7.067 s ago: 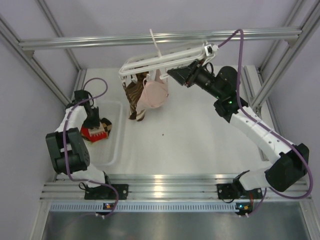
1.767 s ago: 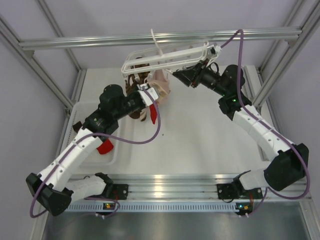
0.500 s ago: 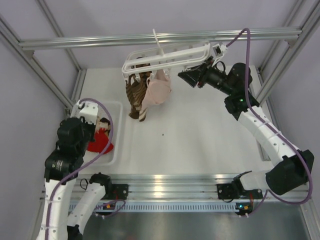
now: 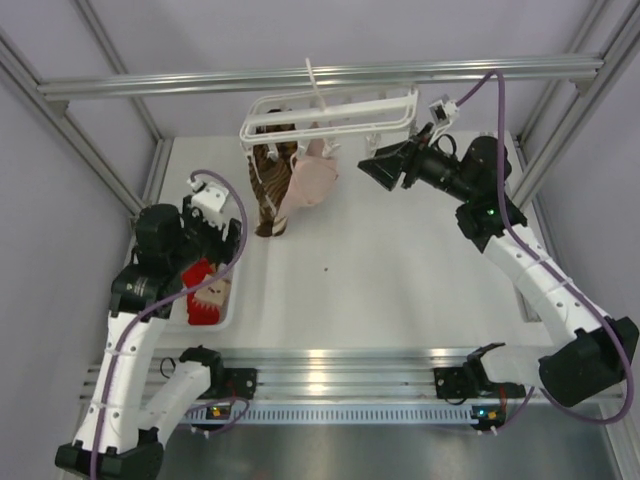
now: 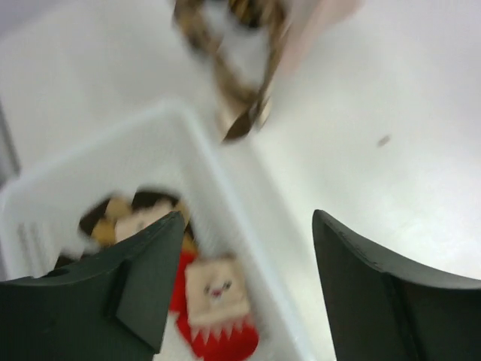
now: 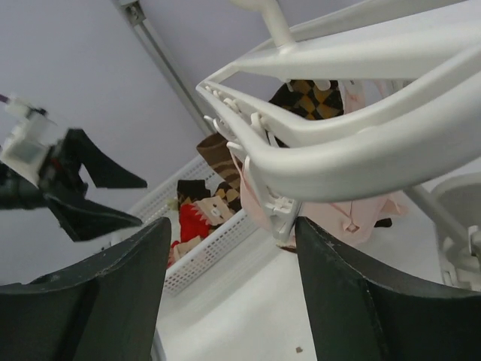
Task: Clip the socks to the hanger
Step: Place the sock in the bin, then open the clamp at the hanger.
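The white hanger (image 4: 330,112) hangs by its hook from the aluminium rail. A brown striped sock (image 4: 268,190) and a pale pink sock (image 4: 312,178) hang from its clips. A red sock (image 4: 203,295) lies in the white basket (image 4: 228,312). My left gripper (image 4: 228,238) is open and empty above the basket's right rim; its wrist view shows the red sock (image 5: 218,331) below. My right gripper (image 4: 372,166) is open and empty just right of the hanger. In its view a clip (image 6: 282,210) dangles between the fingers, near the pink sock (image 6: 353,214).
The basket (image 6: 203,256) holds other socks, brown, tan and black ones (image 6: 197,192). Aluminium frame posts stand at both sides of the table. A small dark speck (image 4: 326,268) lies on the white table.
The left gripper carried a red sock up to the hanger, then returned to the basket; the sock lies there now. It has since lifted over the basket's right rim. The right gripper drew back from the hanger.
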